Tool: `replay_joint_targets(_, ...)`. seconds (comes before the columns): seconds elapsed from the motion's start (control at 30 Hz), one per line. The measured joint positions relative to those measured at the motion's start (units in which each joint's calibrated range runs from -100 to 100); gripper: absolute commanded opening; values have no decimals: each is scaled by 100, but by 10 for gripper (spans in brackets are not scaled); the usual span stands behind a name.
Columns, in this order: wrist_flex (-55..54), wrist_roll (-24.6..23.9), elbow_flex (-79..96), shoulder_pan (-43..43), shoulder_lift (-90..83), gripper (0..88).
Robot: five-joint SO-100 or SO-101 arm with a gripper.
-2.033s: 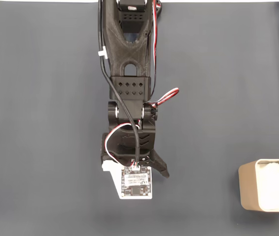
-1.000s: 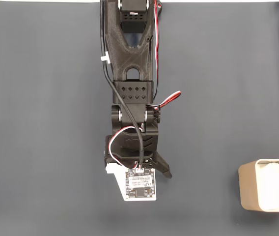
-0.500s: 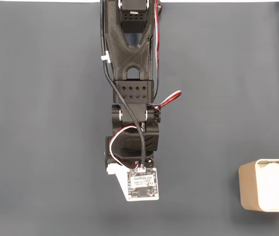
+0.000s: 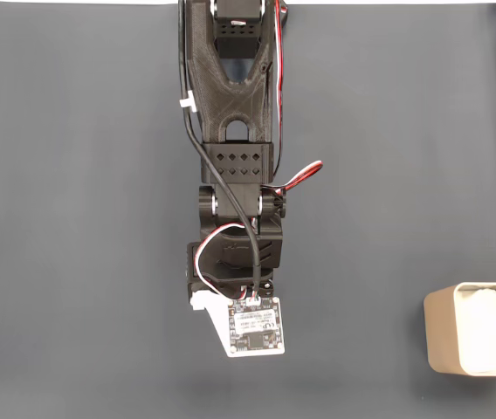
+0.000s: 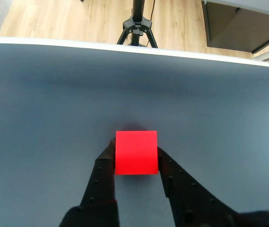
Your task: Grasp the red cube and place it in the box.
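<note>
Between jaws: red cube (image 5: pixel 135 152), gripped; box (image 4: pixel 441 340) well apart, right edge.

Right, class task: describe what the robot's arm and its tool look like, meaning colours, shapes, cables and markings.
The arm is black printed plastic with cut-out openings and a grid of small holes. Black and red-white cables run along it. A white circuit board sits at the wrist. In the wrist view the tool has two black fingers dotted with small holes.
</note>
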Motion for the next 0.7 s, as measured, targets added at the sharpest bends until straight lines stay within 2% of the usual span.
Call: replay_joint_targets(0.7, 247, -44, -307, -22, -148, 0)
